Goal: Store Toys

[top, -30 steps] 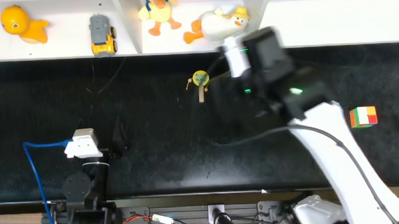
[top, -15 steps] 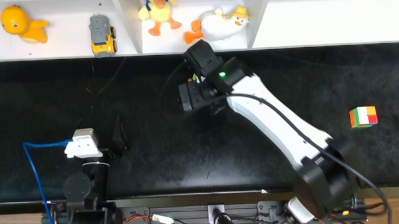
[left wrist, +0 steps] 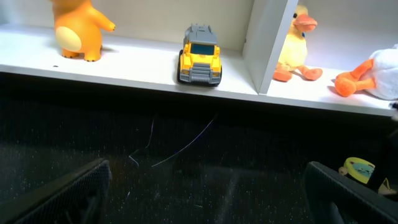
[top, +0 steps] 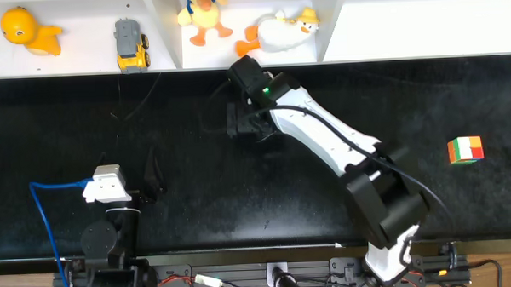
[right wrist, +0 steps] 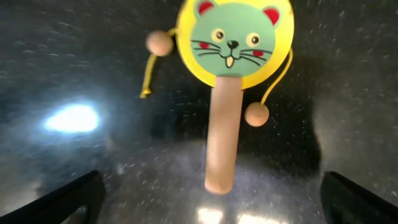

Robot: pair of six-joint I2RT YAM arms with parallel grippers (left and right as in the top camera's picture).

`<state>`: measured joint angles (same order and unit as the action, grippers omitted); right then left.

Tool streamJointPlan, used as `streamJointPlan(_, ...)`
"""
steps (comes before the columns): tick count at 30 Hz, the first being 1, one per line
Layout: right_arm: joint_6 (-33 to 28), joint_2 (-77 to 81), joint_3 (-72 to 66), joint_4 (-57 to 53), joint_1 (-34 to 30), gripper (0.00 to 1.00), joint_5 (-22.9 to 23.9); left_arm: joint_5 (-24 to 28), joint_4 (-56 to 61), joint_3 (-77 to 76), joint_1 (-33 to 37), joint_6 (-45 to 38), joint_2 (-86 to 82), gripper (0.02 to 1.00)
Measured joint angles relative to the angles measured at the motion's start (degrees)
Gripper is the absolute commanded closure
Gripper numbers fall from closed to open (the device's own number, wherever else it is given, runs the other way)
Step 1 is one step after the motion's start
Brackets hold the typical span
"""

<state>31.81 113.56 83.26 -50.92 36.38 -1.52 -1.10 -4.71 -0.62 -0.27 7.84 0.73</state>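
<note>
Lying under right gripper: rattle

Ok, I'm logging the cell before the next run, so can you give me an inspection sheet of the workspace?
Surface: black mat with two toys on it.
Job's things: cat-face rattle on the mat under the right gripper; coloured cube at the mat's right; orange duck, yellow truck, yellow duck, white goose on the white shelf.
Clutter: nothing seen.
Grippers: right gripper open above the rattle; left gripper open, empty.
Cables: blue cable by the left arm's base.
Surroundings: wiring along the front rail.
</note>
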Motion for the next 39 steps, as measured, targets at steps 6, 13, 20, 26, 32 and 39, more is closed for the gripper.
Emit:
streamJointPlan(6, 1.3, 1.5, 0.4, 0.2, 0.0, 0.351, 0.2, 0.0, 0.0, 0.0, 0.0, 0.0, 0.0, 0.02)
streamJointPlan(13, 2.1, 1.9, 0.5, 0.1, 0.0, 0.647, 0.0, 0.0, 0.0, 0.0, 0.0, 0.0, 0.0, 0.02)
streamJointPlan(20, 2.0, 2.1, 0.5, 0.1, 0.0, 0.893, -0.1, 0.0, 0.0, 0.0, 0.0, 0.0, 0.0, 0.02)
streamJointPlan(26, 1.8, 2.3, 0.5, 0.0, -0.6, 0.958, -0.2, 0.0, 0.0, 0.0, 0.0, 0.0, 0.0, 0.02)
streamJointPlan(32, 1.2, 2.3, 1.1, -2.8, -1.5, 0.954, -1.4, 0.0, 0.0, 0.0, 0.0, 0.0, 0.0, 0.02)
streamJointPlan(39, 0.5, 1.6, 6.7, -13.0, -1.4, 0.958, -2.9, 0.0, 0.0, 0.0, 0.0, 0.0, 0.0, 0.02)
